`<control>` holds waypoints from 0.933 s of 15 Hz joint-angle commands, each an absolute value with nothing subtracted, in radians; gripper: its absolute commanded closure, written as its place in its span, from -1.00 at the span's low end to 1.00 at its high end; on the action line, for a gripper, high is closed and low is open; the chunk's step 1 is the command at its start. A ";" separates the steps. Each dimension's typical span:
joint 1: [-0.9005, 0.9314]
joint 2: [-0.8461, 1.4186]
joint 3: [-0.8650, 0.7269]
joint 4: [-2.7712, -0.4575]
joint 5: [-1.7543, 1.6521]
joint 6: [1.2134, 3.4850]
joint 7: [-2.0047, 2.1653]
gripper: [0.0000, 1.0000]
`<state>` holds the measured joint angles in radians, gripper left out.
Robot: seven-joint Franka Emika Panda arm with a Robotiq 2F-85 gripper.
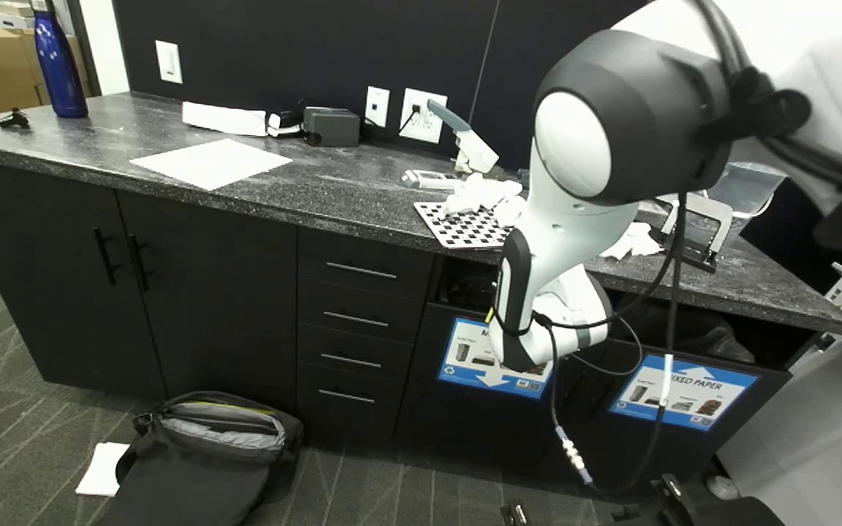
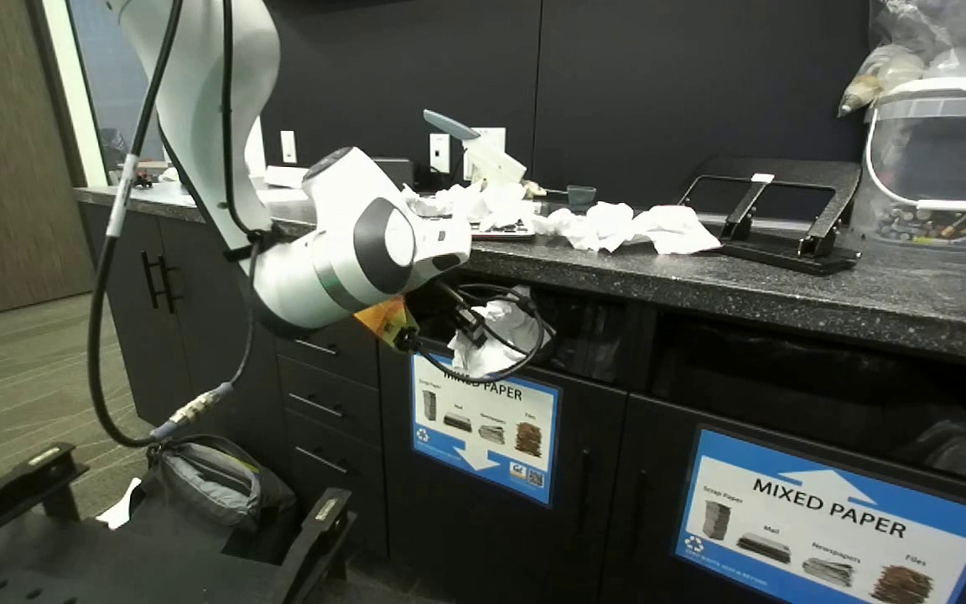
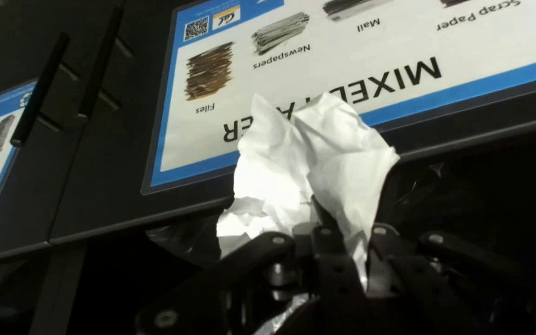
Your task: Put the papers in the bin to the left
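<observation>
For a clean drop, it seemed best to guide the crumpled white paper wad (image 3: pixel 314 158) past the upper edge of the dark, cabinet-height left bin (image 2: pixel 500 537) and then release it, so that no loose fold would catch. The black two-finger gripper (image 3: pixel 349 239) was almost closed, pinching this wad near the blue-and-white label (image 2: pixel 487 432). Other crumpled white papers (image 2: pixel 609 226) lay on the speckled dark countertop (image 2: pixel 911 289).

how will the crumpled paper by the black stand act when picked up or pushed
The crumpled paper is probably light for its size, as its edges look thin. Its loose creases suggest it would squash when gripped. Its uneven outline makes rolling seem unlikely.
</observation>
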<state>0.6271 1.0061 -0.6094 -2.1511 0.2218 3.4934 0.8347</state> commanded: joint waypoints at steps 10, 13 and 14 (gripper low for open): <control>0.591 1.252 -0.578 -1.824 0.599 3.627 0.532 0.89; 0.575 1.266 -0.590 -1.794 0.590 3.587 0.521 0.33; 0.564 1.261 -0.585 -1.790 0.583 3.577 0.520 0.26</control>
